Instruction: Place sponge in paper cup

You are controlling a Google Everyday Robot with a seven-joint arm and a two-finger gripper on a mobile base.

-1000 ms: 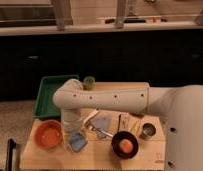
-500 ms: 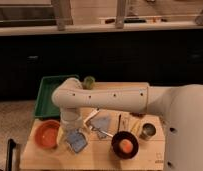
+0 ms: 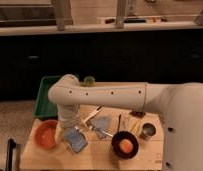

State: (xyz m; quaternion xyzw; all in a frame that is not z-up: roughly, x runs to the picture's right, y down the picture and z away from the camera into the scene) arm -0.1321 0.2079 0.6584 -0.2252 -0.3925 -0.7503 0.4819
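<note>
Sponge lies near the surface's front-left corner, beside the orange bowl. Gripper seems to hang at its left edge; the fingers are apart. Centre squarely over the sponge before clamping.

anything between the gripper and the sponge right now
Nothing visible does. The gripper is raised, though it looks right beside the sponge, between it and the orange bowl. The paler blue cloth lies on the sponge's far side, out of the way.
</note>
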